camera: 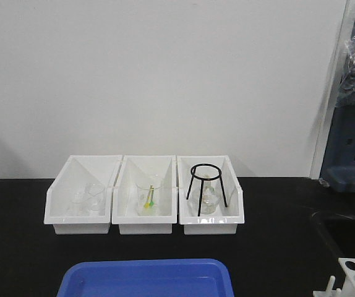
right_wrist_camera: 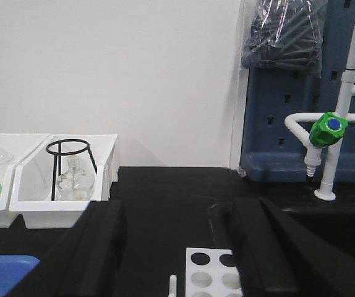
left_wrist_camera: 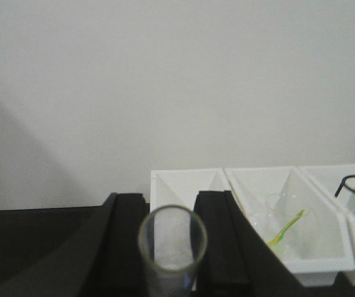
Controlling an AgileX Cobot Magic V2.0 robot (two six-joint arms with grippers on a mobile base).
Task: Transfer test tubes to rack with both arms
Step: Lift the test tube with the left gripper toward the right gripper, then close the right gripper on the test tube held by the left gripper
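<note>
Judging from how things lie, the transfer is only at its opening stage, with one tube in hand and none seen delivered. The left gripper [left_wrist_camera: 171, 209] is clenched on a test tube [left_wrist_camera: 172, 247], which stands between the two black fingers with its open mouth toward the wrist camera. It is held up over the dark table, with the white bins [camera: 145, 228] beyond it. A clear tip at the far left edge of the front view is probably this same tube, which would put it well apart from the rack [right_wrist_camera: 211, 276]. The rack sits at the opposite side, low in the front view's right corner and just below the right gripper [right_wrist_camera: 179, 213]. That gripper is released — its fingers are spread wide with nothing between them — and it hangs over the near edge of the rack. The few holes that show are dark and look unfilled, though most of the top plate is out of frame, so I cannot say whether any tube is seated elsewhere. What is left seems to be nearly everything: carrying the held tube across, perhaps handing it to the waiting right arm, and lowering it upright into a hole. How many more tubes remain cannot be told, as no supply of them is in view. The black tripod [camera: 198, 198] in the right-hand bin and the blue tray [camera: 146, 279] in front play no part now.
</note>
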